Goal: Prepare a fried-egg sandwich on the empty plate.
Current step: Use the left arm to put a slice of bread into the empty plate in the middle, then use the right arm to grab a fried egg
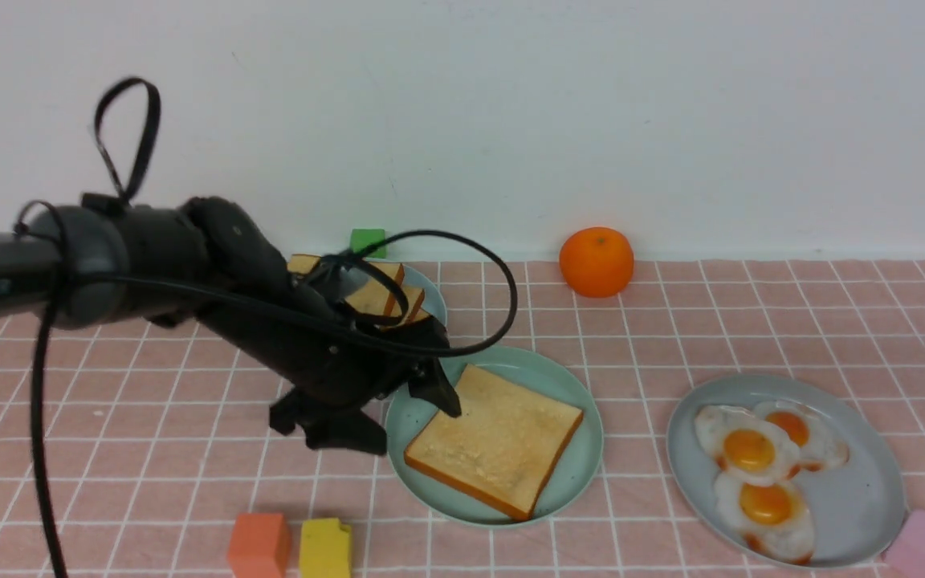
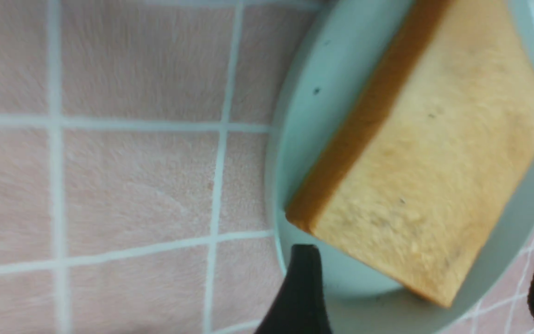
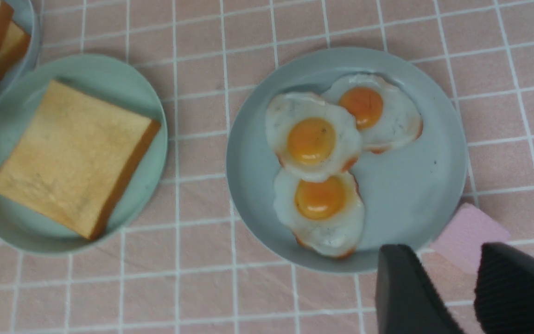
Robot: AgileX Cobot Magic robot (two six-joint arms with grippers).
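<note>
where the left arm stretches in from the left over the pink checked counter (image 1: 109, 449), the left gripper (image 1: 414, 421) hangs low at the left rim of the mint-green plate (image 1: 571, 482), jaws wide open, gripping nothing. one finger sits just beside the toast slice (image 1: 499, 437), not clamped on it. orange block (image 1: 259, 544) and yellow block (image 1: 324, 548) sit side by side at the front edge. behind the arm is a pale-blue plate (image 1: 433, 297) with a pile of toast (image 1: 394, 301), partly hidden, and a green cube (image 1: 367, 241) at the wall. the toast slice lies flat on the mint-green plate, turned cornerwise, top bare. an orange (image 1: 596, 261) sits by the wall. the grey-blue plate (image 1: 864, 482), well to the right, holds three fried eggs (image 1: 751, 449), overlapping. a pink block (image 1: 922, 546) is just beside its front-right rim. the right gripper (image 3: 452, 260) hangs above that block, jaws apart, holding nothing.
</note>
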